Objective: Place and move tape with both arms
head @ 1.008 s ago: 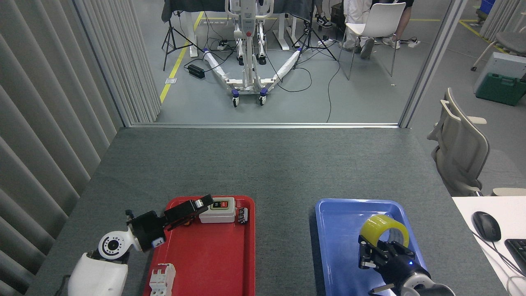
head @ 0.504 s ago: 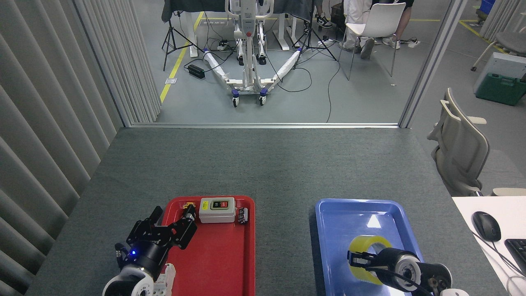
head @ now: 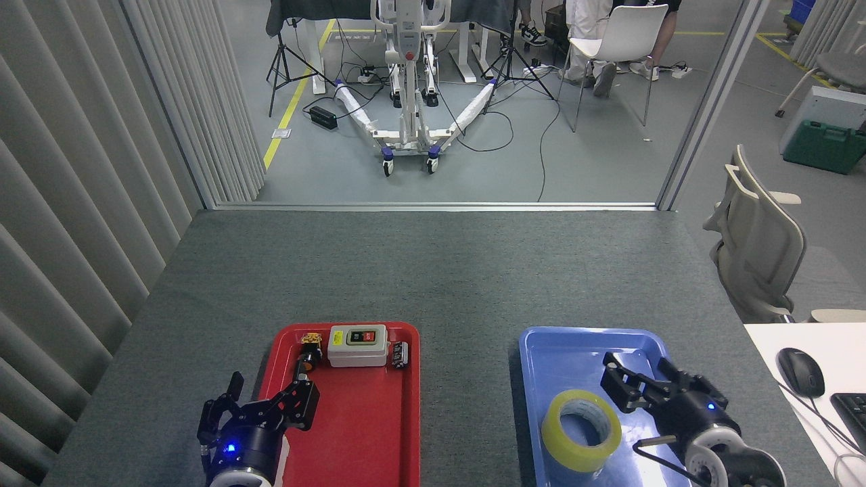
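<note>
While tape [head: 581, 431] lies flat in blue tray [head: 541, 352], right end effector [head: 639, 385] spread, empty.

1. Translucent yellow roll of packing tape [head: 581, 430] with a pale whitish core.
2. Bright blue plastic tray [head: 565, 346] under it; glossy red plastic tray [head: 369, 433] to the left.
3. Black left gripper [head: 260, 409] and black right gripper [head: 632, 382] — each showing a small blue light.
4. Light grey switch box [head: 358, 345] with one black and one red button.
5. Speckled dark grey felt tabletop [head: 433, 270] — no pattern beyond the fleck.
</note>
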Robot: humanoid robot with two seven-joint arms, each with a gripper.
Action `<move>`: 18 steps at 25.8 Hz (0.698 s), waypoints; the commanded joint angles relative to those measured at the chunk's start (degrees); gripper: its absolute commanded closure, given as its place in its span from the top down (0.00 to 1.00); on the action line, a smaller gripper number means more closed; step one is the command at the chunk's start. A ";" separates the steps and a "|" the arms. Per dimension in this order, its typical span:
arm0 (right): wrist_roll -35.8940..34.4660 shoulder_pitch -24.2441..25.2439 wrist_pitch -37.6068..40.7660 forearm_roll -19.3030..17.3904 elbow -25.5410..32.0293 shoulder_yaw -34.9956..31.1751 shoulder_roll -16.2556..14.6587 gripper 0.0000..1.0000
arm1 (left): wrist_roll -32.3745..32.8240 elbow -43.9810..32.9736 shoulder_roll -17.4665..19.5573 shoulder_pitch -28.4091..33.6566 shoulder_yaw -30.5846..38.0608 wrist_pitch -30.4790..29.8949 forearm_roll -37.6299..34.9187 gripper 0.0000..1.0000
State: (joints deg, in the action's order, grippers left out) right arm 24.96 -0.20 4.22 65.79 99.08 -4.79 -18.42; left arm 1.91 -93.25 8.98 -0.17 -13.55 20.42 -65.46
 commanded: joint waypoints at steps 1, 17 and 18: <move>-32.33 4.94 10.54 12.69 -1.17 -2.95 1.80 1.00 | -0.24 -0.26 0.51 0.17 -0.25 -0.12 1.92 0.99; -31.64 8.72 0.70 21.22 -4.60 0.30 6.99 1.00 | -6.66 3.87 -3.27 1.84 5.90 -9.35 -15.22 1.00; -31.11 8.72 -0.62 20.25 -4.60 0.48 7.17 1.00 | -5.87 3.96 -3.18 1.84 5.81 -11.10 -15.22 1.00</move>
State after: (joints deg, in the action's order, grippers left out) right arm -7.80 8.52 5.58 87.23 94.72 -4.50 -11.56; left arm -5.71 -89.28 6.12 1.34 -8.21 9.93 -80.42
